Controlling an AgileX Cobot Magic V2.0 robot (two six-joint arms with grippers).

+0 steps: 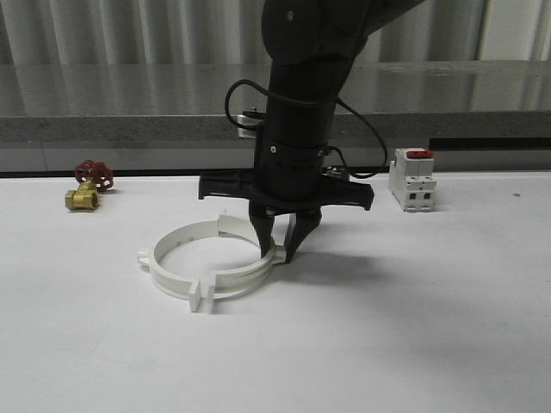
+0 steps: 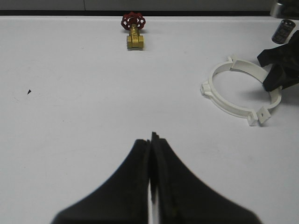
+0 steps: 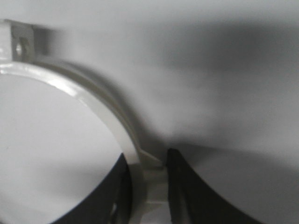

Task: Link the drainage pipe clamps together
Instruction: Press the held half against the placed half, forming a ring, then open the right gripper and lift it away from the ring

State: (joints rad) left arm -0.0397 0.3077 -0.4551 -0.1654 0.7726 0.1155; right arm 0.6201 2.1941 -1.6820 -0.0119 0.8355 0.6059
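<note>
The right arm hangs almost straight down over the middle of the white bench [image 1: 413, 344], its black wrist vertical and its tool [image 1: 282, 243] pointing at the bench top. The two dark fingers [image 3: 187, 191] stand a little apart, one inside and one outside the wall of the white plastic semicircular pipe clamps [image 1: 207, 258], and they straddle that wall at the ring's right side, close against it; whether they press on it cannot be told. The two half-rings lie flat on the bench and together form one wide ring, with paired end tabs a little apart at the near side and meeting at the far side. In the right wrist view a tab with a small hole shows at the far end of the curved wall.

The left arm is held low and level over the bench, well apart from the ring. Its tool [image 2: 152, 154] has the black fingers pressed together with nothing between them.

A brass valve with a red handwheel [image 1: 86, 185] lies at the far left. A white blocky switch with a red top [image 1: 411, 178] stands at the far right.
</note>
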